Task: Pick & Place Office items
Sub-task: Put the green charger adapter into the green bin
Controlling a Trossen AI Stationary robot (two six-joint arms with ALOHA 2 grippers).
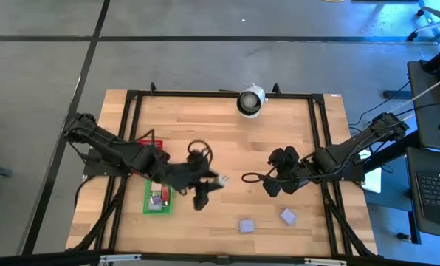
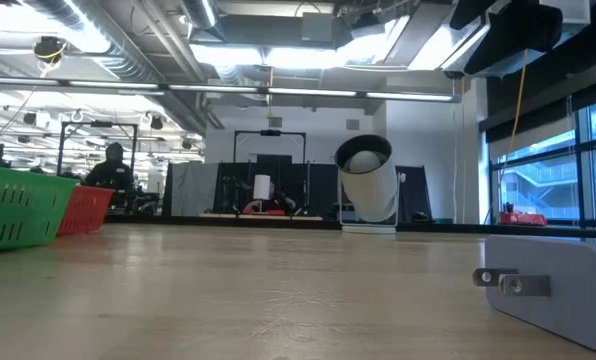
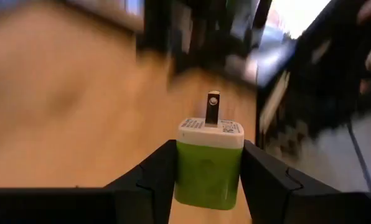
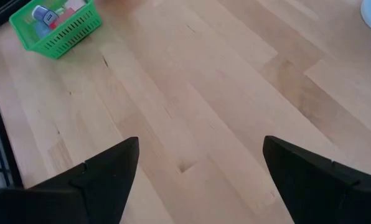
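My left gripper (image 1: 209, 183) hangs over the table's middle, just right of the green mesh tray (image 1: 158, 199), shut on a small green plug adapter with a white prong end (image 3: 209, 165). The tray (image 4: 58, 25) holds several small office items. Two lavender blocks (image 1: 246, 225) (image 1: 288, 216) lie on the wood near the front edge; in the low view one of them (image 2: 553, 290) shows metal prongs. My right gripper (image 1: 272, 185) (image 4: 201, 168) hovers open above bare wood right of centre, with nothing between its fingers. My left gripper pinches the adapter's green body by its two opposite sides (image 3: 187, 177) between its two fingers (image 3: 153, 177). The white prong end (image 3: 210, 132) sticks out forward past the fingertips. The adapter is lifted clear of the table.
A red mesh tray (image 1: 150, 144) stands behind the green one, partly under my left arm. A white round black-centred object (image 1: 251, 101) sits at the table's far edge. A black frame (image 1: 320, 133) runs around the tabletop. Bare wood lies between the two grippers.
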